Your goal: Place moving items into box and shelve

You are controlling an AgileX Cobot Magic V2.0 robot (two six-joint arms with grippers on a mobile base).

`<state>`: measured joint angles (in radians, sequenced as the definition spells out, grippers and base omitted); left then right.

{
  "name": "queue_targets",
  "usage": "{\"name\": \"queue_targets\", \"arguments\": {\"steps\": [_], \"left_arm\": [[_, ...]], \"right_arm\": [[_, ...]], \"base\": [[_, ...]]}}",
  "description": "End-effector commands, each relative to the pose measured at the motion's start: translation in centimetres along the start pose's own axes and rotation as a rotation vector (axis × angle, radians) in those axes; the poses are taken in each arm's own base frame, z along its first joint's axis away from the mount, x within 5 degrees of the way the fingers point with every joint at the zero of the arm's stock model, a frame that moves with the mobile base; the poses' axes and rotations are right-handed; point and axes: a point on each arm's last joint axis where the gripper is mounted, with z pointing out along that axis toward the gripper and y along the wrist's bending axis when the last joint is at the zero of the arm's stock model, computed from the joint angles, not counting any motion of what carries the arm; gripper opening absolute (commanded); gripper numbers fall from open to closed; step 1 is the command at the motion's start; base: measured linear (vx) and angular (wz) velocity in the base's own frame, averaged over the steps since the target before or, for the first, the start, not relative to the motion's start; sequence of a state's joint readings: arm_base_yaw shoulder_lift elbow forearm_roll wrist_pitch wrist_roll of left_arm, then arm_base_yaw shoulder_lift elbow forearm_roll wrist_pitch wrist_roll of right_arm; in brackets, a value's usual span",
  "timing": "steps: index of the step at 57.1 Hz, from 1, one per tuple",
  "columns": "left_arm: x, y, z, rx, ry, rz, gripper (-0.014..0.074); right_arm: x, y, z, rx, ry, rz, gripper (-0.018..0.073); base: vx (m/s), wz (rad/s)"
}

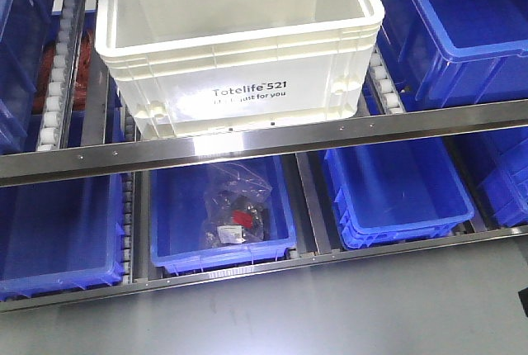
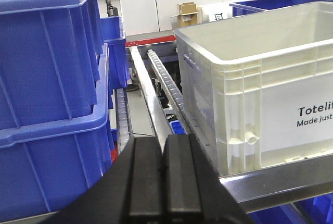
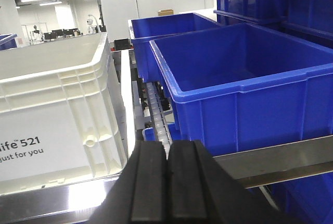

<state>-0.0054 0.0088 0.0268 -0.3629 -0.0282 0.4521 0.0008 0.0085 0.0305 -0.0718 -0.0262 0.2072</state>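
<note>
Box (image 1: 239, 41) on upper shelf rail, left hand (image 2: 162, 182) and right hand (image 3: 167, 187) both shut

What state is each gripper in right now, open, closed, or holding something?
Left gripper: closed, holding nothing.
Right gripper: closed, holding nothing.

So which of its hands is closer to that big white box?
Hard to call. The left hand sits well back from the white box, out towards its left side, the right hand well back towards its right side; both shut, neither touching.

Closed L pincer (image 2: 164, 182), white box (image 2: 260, 88) on shelf
</note>
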Motion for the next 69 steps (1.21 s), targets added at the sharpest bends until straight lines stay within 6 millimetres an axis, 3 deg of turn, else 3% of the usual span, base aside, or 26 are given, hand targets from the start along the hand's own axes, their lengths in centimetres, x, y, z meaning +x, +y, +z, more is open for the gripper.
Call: {"name": "queue_targets", "arguments": {"steps": [1,69], "left_arm": [[-0.89,0.33,0.06,-0.033,-0.067,-0.013,0.0002],[-0.89,0.33,0.06,-0.033,-0.067,-0.013,0.0002]], "right_arm": [[-0.51,0.02,0.07,-0.004,-0.069,-0.012,-0.0003],[0.17,-0.05,0.09,0.004,0.008,0.020,-0.0003]], "base": [[0.00,0.00],[0.00,0.00]]}}
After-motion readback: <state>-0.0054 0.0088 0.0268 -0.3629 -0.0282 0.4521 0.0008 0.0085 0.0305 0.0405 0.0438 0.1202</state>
